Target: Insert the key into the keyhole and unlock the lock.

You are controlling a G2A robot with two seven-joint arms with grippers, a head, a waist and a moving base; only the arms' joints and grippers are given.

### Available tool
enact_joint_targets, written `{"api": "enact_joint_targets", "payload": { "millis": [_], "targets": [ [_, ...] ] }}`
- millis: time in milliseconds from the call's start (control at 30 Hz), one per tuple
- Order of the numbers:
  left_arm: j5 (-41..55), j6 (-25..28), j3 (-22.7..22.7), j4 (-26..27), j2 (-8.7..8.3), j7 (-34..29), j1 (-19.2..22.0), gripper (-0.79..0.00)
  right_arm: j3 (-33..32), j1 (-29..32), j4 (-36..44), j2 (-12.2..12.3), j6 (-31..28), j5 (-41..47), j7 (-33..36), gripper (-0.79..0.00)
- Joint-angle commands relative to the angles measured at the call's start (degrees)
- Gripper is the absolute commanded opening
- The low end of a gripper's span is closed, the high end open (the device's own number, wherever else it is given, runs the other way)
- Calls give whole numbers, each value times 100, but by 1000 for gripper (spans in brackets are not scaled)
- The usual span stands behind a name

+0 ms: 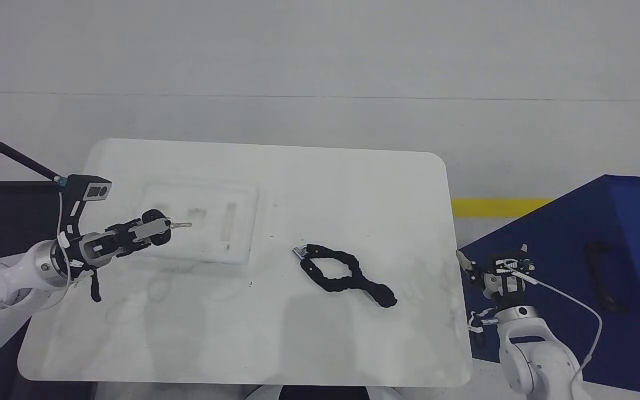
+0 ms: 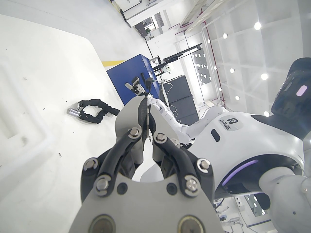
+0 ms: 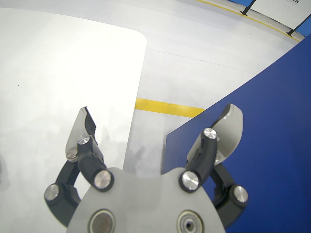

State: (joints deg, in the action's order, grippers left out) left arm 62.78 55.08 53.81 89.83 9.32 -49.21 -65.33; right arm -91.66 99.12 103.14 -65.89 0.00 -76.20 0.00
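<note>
One key pinched between closed left fingers, held over white tray on left part of table. Black lock lying looped and flat near table middle, well apart from key. Right fingers spread wide, holding nothing, poised just beyond table's right edge, beside blue panel.

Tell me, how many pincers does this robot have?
2. The left pincer is shut on a key over the white tray; the right pincer hangs open beside the opposite end of the table.
</note>
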Motion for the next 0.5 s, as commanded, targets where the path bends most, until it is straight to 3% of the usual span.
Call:
{"api": "enact_joint_targets", "payload": {
  "millis": [0,133,233,367,467],
  "targets": [
    [1,0,0,0,0,0,0,-785,73,4,111,20,-682,180,69,0],
    [1,0,0,0,0,0,0,-785,-342,137,610,87,-1790,842,330,0],
    [1,0,0,0,0,0,0,-785,-262,190,1165,110,-2251,1023,838,0],
    [1,0,0,0,0,0,0,-785,129,-83,1353,101,-2446,1520,1558,0],
    [1,0,0,0,0,0,0,-785,129,-83,1353,101,-2446,1520,1558,0]
  ]
}}
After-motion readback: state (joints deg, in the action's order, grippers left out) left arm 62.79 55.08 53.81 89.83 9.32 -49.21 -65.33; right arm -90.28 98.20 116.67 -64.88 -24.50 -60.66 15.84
